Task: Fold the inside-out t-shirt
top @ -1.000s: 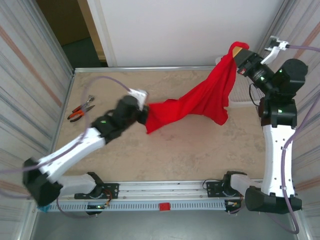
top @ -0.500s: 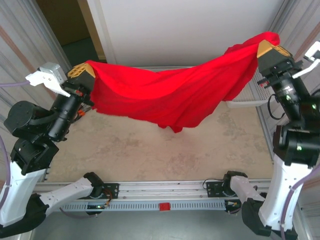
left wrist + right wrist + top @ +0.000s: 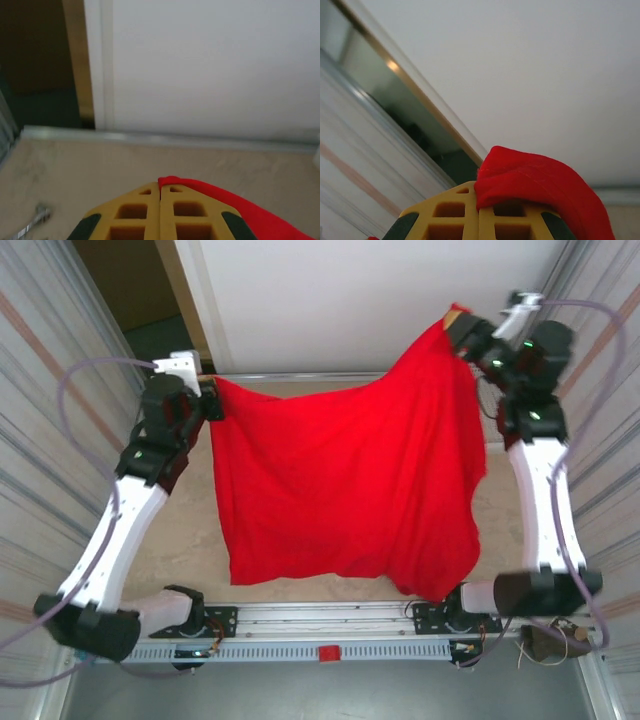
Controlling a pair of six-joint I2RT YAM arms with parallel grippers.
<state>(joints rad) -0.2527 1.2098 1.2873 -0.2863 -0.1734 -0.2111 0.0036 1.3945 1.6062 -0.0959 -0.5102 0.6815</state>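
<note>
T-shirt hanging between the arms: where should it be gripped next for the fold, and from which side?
Probably the free bottom corners of the t-shirt, approached from the near side: the left end effector and the right end effector pinch its top corners shut, so it hangs flat, lower edge loose.

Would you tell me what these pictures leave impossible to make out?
- Whether the t-shirt is inside out: top view, seams too small to tell.
- Table beneath it: top view, the spread cloth covers most of it.
- Metal tool: left wrist view, blurred, cut off by the bottom edge.
- Most of the t-shirt: both wrist views, cut off by the frame edge.
</note>
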